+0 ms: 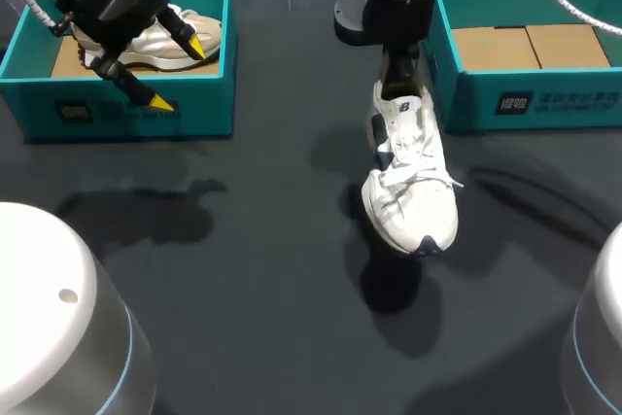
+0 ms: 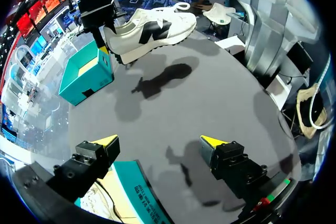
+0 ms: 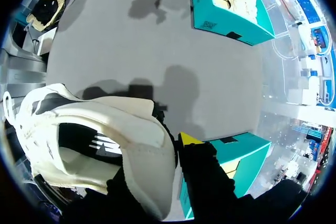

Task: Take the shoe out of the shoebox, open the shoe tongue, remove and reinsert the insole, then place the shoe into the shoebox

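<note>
Now the right gripper (image 1: 400,73) is clamped on the heel of the white shoe (image 1: 413,177), above the table (image 1: 243,240) — the left gripper (image 1: 177,73) hangs spread apart over the left shoebox (image 1: 136,109).

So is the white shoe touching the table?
Apart. The left wrist view shows the white shoe held up by the right gripper, with bare table and its shadow under the sole.

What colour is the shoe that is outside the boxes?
The shoe is white with black side markings and a dark patch at the toe. It shows best in the left wrist view.
</note>
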`<move>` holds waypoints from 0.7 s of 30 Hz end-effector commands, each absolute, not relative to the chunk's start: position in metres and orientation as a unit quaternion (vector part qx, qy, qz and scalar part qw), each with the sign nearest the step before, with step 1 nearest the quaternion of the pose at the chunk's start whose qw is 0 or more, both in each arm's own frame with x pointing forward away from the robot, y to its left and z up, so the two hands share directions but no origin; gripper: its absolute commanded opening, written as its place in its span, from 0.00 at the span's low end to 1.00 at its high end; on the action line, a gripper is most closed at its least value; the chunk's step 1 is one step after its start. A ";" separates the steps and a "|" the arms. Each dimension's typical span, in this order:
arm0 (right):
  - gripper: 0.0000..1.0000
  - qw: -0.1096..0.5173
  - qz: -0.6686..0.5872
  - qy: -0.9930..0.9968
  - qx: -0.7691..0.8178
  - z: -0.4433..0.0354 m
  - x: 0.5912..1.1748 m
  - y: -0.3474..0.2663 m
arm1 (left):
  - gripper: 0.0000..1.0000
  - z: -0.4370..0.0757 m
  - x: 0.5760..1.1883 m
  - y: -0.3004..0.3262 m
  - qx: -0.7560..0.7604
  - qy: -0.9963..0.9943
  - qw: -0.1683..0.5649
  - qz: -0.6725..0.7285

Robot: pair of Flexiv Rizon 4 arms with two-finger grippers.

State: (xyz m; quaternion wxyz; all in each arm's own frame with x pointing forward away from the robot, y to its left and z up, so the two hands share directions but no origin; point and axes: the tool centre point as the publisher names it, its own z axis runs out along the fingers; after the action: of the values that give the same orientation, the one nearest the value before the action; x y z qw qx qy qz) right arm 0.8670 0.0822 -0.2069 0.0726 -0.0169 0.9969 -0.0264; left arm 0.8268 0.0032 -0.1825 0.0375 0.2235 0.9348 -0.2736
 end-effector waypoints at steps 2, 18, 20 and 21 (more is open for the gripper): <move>0.00 0.067 -0.033 0.997 -0.019 -0.168 0.896 0.034 | 1.00 -0.183 0.827 0.003 0.224 0.935 0.037 -0.272; 0.00 0.050 -0.081 0.995 -0.015 -0.140 0.959 -0.049 | 1.00 -0.183 0.827 0.003 0.224 0.935 0.037 -0.272; 0.00 0.050 -0.081 0.995 -0.015 -0.140 0.959 -0.049 | 1.00 -0.183 0.827 0.003 0.224 0.935 0.037 -0.272; 0.00 0.050 -0.081 0.995 -0.015 -0.140 0.959 -0.049 | 1.00 -0.183 0.827 0.003 0.224 0.935 0.037 -0.272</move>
State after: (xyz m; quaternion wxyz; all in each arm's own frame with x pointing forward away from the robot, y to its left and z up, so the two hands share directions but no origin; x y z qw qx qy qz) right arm 0.9596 -0.0495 -0.1418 0.0499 -0.0152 0.9955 -0.0797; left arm 0.8268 0.0031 -0.1825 0.0374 0.2236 0.9347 -0.2736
